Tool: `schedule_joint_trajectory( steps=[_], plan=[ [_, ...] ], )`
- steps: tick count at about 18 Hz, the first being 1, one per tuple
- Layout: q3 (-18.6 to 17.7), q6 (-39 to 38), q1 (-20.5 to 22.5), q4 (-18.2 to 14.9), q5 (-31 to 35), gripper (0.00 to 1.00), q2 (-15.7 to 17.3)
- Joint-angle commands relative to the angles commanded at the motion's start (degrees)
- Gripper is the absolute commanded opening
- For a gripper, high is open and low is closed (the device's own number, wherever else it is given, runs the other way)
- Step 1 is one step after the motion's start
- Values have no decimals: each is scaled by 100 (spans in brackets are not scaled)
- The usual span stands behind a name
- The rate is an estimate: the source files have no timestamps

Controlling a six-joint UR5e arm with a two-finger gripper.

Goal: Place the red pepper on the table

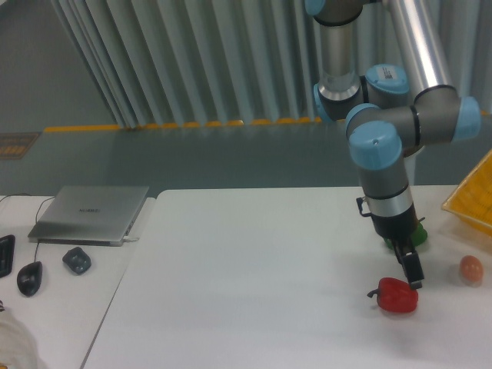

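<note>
While faint lettering marks the laptop (91,213) lid at the left edge, it is too small to read. At lower right, the red pepper (397,296) lies on the white worktop (246,292), stem pointing left. Just above it hangs the claw (411,270), clear of the pepper; whether its fingers stand apart or together I cannot tell. Behind the arm peeks a green pepper (418,233). At the right edge sits a yellow basket (475,197), contents hidden, with an orange-pink egg-shaped thing (471,267) below it.

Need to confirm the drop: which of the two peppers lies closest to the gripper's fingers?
The red pepper, lying free on the table just below the fingers. The green pepper sits farther back, mostly hidden behind the wrist.
</note>
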Motion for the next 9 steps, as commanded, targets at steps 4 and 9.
schedule_joint_trajectory(
  steps=[4, 9],
  plan=[
    [606, 53, 351, -1388, -245, 100, 18],
    [809, 843, 704, -1804, -659, 100, 35]
  ],
)
